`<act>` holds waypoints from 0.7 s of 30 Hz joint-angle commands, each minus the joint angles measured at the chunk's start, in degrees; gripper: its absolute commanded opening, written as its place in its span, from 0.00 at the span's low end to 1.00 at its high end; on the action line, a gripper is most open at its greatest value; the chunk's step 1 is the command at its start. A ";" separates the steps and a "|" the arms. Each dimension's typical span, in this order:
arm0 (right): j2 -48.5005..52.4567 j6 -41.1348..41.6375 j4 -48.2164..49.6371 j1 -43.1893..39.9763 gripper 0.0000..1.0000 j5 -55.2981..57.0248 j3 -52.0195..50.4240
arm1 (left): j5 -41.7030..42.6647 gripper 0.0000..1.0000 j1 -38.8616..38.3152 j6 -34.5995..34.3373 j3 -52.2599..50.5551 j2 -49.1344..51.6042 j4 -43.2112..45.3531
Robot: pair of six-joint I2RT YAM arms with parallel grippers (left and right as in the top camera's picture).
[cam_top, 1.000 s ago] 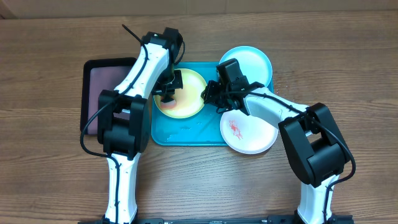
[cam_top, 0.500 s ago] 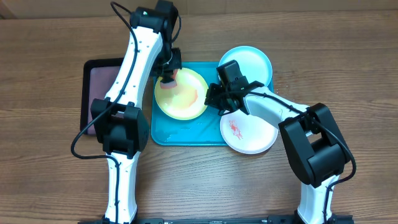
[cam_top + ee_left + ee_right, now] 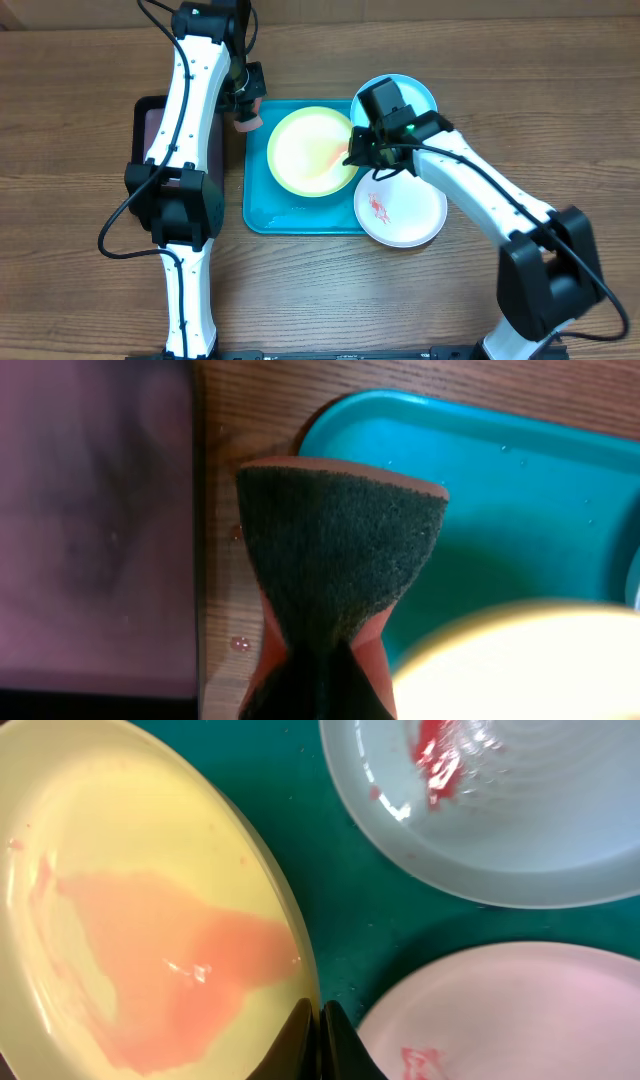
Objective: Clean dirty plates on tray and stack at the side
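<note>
we see left pincer (image 3: pixel 246 110) squeezing a fuzzy green-orange sponge (image 3: pixel 335 550) at the far-left corner of the glossy turquoise tray (image 3: pixel 300 216), right pincer (image 3: pixel 320 1025) nipping the rim of the smeared round yellow-green plate (image 3: pixel 310 150) mid-tray, wood-grain worktop (image 3: pixel 80 70)

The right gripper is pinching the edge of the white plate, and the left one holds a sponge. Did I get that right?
Not quite. The right gripper is pinching the edge of the yellow plate, not the white plate, as the right wrist view shows. The rest is right: the left gripper holds a sponge.
</note>
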 commanded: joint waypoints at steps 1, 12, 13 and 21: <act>-3.13 -3.19 -3.45 0.50 0.04 8.50 3.08 | 0.02 0.04 -0.15 0.63 1.55 0.11 0.55; -5.79 -2.12 -14.03 8.24 0.04 33.00 6.43 | 0.04 0.04 -0.20 -0.35 1.53 0.11 1.01; -5.86 -1.05 -14.78 9.73 0.04 36.89 6.43 | 0.02 0.04 -0.17 -0.70 1.53 0.11 1.01; -5.88 7.98 -19.98 21.35 0.04 60.83 6.43 | 0.02 0.04 -0.26 -0.92 1.49 0.13 1.51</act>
